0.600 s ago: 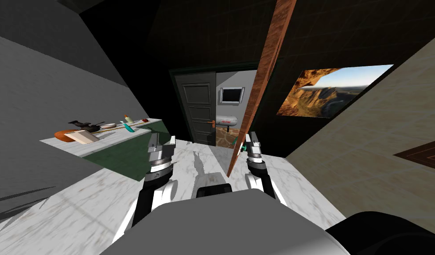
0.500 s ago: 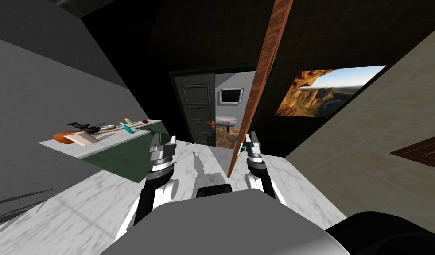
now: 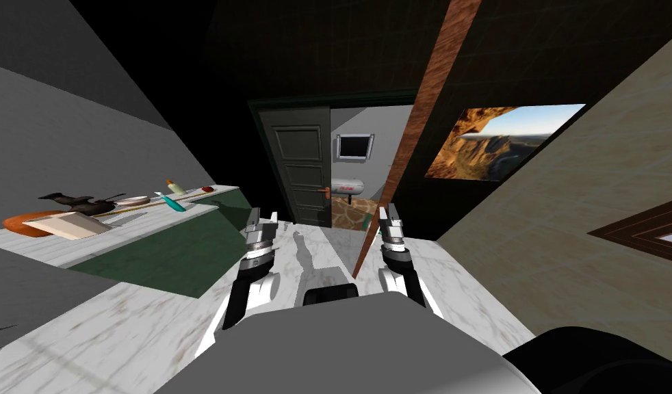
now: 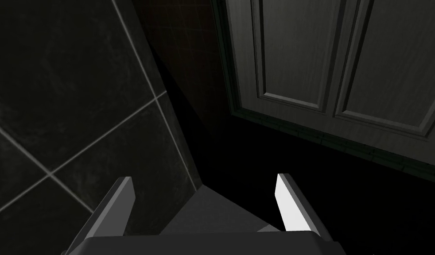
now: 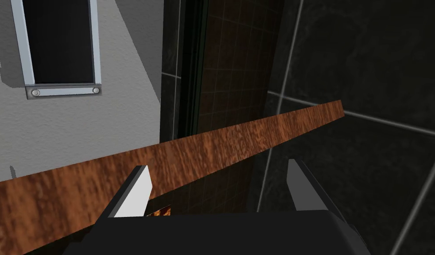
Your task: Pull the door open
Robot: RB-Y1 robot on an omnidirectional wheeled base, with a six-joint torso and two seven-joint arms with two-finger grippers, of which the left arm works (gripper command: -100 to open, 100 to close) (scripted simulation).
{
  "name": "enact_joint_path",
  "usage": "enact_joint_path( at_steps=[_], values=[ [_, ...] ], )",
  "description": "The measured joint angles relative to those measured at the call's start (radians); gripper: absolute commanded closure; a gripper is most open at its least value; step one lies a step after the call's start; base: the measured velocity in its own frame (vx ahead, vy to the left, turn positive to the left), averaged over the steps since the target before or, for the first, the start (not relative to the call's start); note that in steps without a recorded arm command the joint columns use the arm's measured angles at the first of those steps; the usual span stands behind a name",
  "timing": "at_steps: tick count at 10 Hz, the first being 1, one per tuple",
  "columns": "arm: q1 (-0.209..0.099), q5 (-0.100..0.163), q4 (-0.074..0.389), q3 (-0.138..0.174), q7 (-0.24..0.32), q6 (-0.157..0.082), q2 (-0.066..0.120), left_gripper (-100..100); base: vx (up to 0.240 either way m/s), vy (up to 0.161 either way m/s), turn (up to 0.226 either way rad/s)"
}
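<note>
Two pairs of jaws stand wide open and hold nothing: the left jaws sit left of centre in the head view, and the right jaws sit just right of the door [image 3: 423, 130]. The door shows edge-on as a thin brown wooden strip, slanting from the top of the frame down to the centre, and it looks well ajar already. In the right wrist view it crosses as a brown band [image 5: 190, 155] beyond the fingertips; I cannot tell if it touches them. With no grip taken, a pull would likely slip off that thin edge. A wider swing could strike the right arm, which lies close to the door's foot and is the main thing in its way. Behind, at centre, a dark panelled door [image 3: 300, 164] with an orange handle [image 3: 324, 190] stands beside an opening that shows a white tank [image 3: 347, 186] and a framed screen [image 3: 355, 146]. A canyon picture [image 3: 499, 140] hangs at right. A cluttered tabletop [image 3: 143, 229] at left lies well apart.
</note>
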Motion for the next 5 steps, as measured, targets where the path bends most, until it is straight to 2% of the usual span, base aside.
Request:
enact_joint_path(
  at_steps=[5],
  values=[
    [-0.084,0.056,0.131,0.006,-0.058,0.004,0.021,-100,0.084,0.05,-0.098]
  ],
)
